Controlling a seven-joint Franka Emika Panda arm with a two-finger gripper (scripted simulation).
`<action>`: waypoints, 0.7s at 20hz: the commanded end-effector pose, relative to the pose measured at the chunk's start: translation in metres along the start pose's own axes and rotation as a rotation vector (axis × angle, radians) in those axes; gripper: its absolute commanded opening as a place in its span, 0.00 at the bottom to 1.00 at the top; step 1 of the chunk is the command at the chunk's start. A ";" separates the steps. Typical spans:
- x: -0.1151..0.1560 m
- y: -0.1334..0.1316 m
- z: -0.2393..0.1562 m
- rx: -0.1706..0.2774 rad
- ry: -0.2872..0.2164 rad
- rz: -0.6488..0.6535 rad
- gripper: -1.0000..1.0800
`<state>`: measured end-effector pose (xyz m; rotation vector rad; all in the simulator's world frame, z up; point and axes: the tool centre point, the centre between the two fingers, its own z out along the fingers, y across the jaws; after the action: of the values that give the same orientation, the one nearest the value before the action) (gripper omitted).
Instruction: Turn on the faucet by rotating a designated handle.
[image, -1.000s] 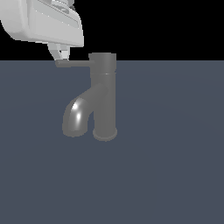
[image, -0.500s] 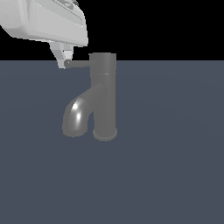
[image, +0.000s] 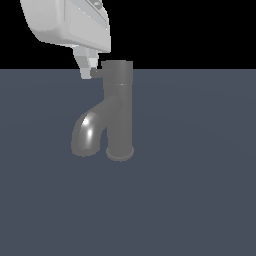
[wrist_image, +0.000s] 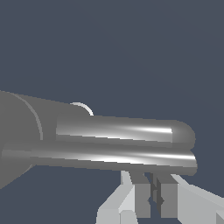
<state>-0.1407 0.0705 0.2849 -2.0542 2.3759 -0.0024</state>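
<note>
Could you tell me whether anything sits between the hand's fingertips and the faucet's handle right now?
Nothing sits between them. In the exterior view the hand meets the short visible stub of the handle beside the faucet cap, with no other object there.

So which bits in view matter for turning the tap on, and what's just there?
Job:
- faucet
- handle, the thin rod off the top cap
- gripper, fingers close together, at the handle's end

Just there:
- curved spout
- flat grey surface; nothing loose on it
</note>
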 end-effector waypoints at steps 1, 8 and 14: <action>0.022 -0.002 0.000 0.000 0.000 0.024 0.00; 0.063 -0.001 0.000 -0.001 0.000 0.054 0.00; 0.068 -0.002 0.000 0.001 0.001 0.041 0.00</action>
<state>-0.1497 0.0051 0.2850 -2.0066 2.4162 -0.0043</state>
